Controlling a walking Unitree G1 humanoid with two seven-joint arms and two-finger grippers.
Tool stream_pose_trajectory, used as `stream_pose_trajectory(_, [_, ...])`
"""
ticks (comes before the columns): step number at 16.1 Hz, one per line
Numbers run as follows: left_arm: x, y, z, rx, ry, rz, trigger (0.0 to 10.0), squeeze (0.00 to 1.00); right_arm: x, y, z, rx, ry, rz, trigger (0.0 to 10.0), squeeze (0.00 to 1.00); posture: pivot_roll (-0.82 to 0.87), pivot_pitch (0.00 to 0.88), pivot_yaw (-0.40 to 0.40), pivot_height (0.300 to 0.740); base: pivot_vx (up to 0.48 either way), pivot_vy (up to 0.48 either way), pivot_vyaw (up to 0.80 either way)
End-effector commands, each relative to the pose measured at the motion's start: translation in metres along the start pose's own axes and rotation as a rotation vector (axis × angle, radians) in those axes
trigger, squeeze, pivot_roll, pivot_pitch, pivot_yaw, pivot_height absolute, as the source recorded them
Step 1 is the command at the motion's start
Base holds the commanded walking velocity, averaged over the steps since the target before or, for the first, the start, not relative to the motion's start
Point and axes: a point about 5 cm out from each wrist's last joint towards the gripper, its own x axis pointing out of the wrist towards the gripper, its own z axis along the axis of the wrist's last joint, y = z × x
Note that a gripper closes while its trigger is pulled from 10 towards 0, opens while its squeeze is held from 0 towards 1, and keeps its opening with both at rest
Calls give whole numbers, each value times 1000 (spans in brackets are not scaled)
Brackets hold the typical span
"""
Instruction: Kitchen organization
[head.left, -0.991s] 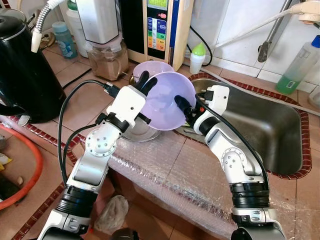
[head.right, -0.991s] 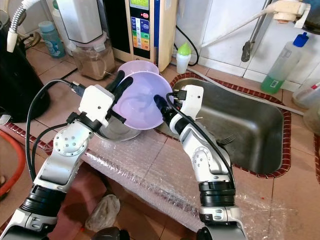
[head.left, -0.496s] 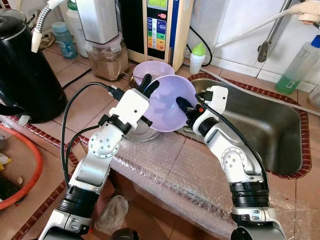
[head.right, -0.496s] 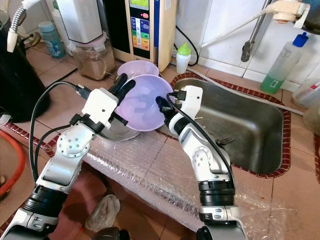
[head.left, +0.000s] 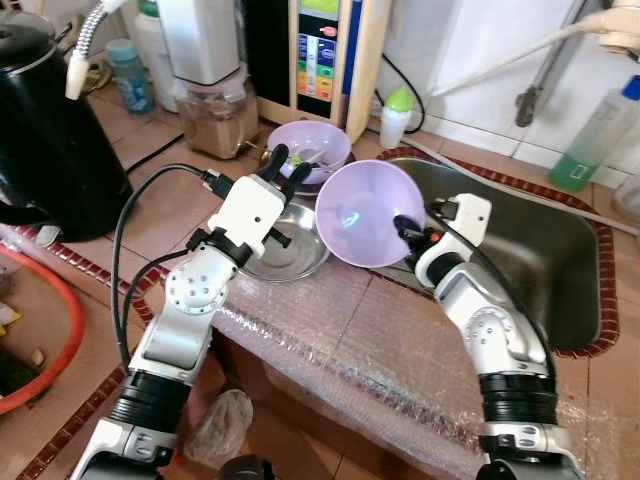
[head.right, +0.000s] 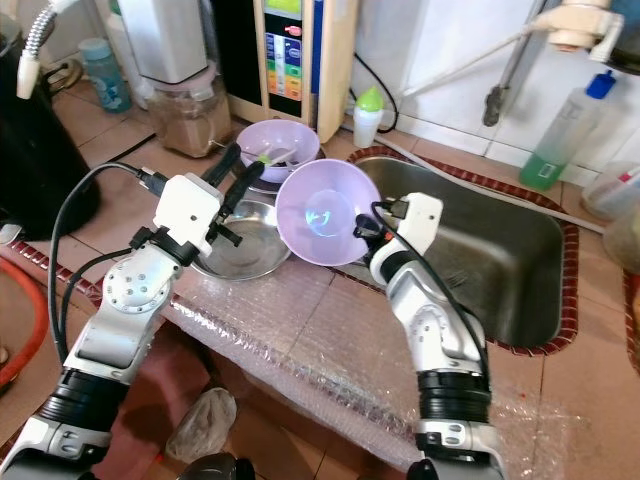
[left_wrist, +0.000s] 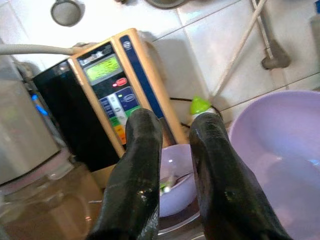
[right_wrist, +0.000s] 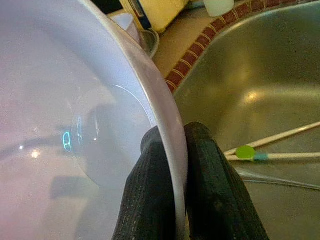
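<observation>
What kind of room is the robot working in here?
Most likely a home kitchen counter. A stainless steel sink is set into the tiled worktop, a black kettle stands at the left, and the right gripper pinches the rim of a purple bowl beside a metal bowl.

Left arm is raised and bent at the elbow, forearm reaching forward. Left end effector (head.left: 286, 166) points up and away from the body, its two black fingers (left_wrist: 137, 175) slightly parted and holding nothing. Right arm is bent sharply, forearm angled inward toward the left arm. Right end effector (right_wrist: 172, 185) is clamped, one finger on either side of a thin rim.
</observation>
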Motion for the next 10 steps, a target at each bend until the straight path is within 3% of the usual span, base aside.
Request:
stream_pose_trajectory(1, [-1,3,-2,1,12,-12,10000,1000,3,1,3,-12,-17,-12,0,0,-43,0,11,740,0,0,0])
stream_pose_trajectory(3, [-4,3,-7,-39,49,-42,10000,1000,4,-3,8,-111,-38,-46,0,0,-44,0,19,740,0,0,0])
stream_pose_trajectory(5, [-11,-9,-16,-120,139,-214,10000,1000,-1,-40,29,-266,-129,-275,0,0,-48,0,41,740,0,0,0])
stream_pose_trajectory(8, [-18,-17,-18,-163,186,-346,10000,1000,-12,-81,41,-267,-191,-517,0,0,-53,0,70,740,0,0,0])
stream_pose_trajectory(10, [-18,-20,-17,-183,210,-392,10000,1000,-12,-85,37,-299,-182,-537,0,0,-57,10,83,740,0,0,0])
